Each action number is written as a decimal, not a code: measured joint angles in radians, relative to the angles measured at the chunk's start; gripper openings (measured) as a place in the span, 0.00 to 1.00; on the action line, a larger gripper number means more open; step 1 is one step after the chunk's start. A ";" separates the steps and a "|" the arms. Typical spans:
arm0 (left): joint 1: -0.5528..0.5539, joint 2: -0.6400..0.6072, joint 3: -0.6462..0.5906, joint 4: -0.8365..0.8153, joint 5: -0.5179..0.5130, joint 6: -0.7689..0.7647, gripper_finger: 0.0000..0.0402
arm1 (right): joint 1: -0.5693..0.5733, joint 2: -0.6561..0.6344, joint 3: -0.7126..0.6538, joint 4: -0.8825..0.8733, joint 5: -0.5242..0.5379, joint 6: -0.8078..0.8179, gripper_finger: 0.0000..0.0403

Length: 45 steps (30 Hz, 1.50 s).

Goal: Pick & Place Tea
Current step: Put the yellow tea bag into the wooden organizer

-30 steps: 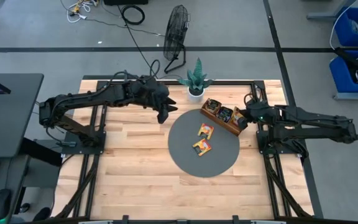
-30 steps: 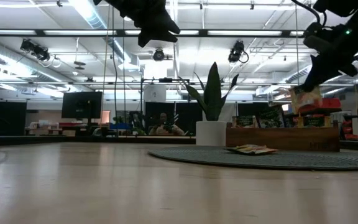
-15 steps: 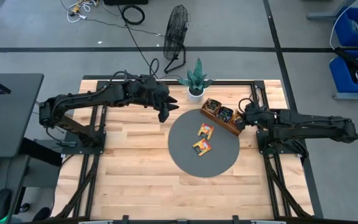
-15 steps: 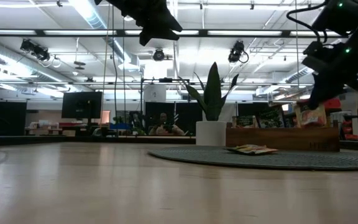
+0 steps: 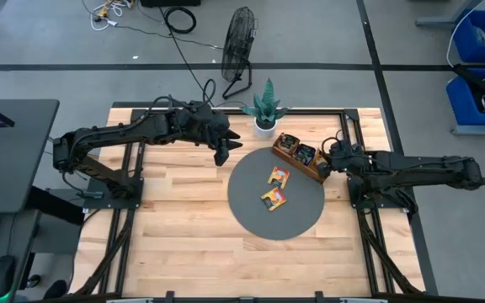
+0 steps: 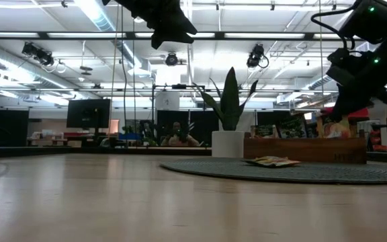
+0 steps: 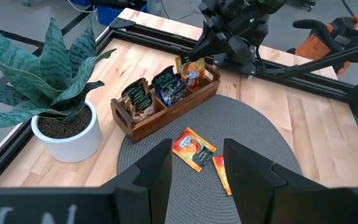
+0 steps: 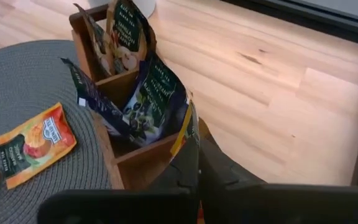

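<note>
My right gripper (image 5: 327,162) is shut on an orange-yellow tea sachet (image 7: 188,67) at the right end compartment of the long wooden tray (image 5: 297,157). Dark sachets (image 8: 148,99) stand upright in the tray's middle and far compartments. Two orange sachets (image 5: 278,176) (image 5: 273,199) lie flat on the round grey mat (image 5: 251,210). My left gripper (image 5: 223,151) is open and empty, high above the table by the mat's far left edge. My right gripper pinches the orange-yellow sachet's upper part (image 8: 184,134) between its two fingers, which slant down from the table's right side. The sachet stands upright, seen edge-on in the right wrist view. Its lower part (image 6: 333,126) is down inside the tray's right end compartment.
A potted plant (image 5: 265,109) in a white pot stands at the table's far edge, just left of the tray. The tray lies slantwise on the mat's far right rim. Bare wooden table lies near and left of the mat. A fan (image 5: 239,42) stands beyond the table.
My right gripper has gone down toward the tray with the orange-yellow sachet. The sachet hung clear above the tray a second ago and now has its lower part in the right end compartment. My left gripper has kept still.
</note>
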 joint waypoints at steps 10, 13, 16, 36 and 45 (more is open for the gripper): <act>0.000 0.000 0.000 0.000 0.000 0.002 0.37 | 0.000 0.000 0.000 -0.052 -0.061 0.070 0.12; 0.000 0.000 0.000 0.000 0.000 0.002 0.37 | 0.000 0.000 0.000 -0.053 -0.062 0.085 0.18; 0.000 0.000 0.000 0.000 0.000 0.003 0.37 | 0.000 0.000 0.000 -0.054 -0.061 0.100 0.24; -0.005 0.011 0.000 -0.086 0.050 0.003 0.37 | 0.006 0.000 0.225 -0.003 -0.019 0.003 0.30; -0.053 0.031 -0.023 -0.056 0.008 0.053 0.37 | 0.086 0.137 0.298 0.213 -0.523 -0.260 0.28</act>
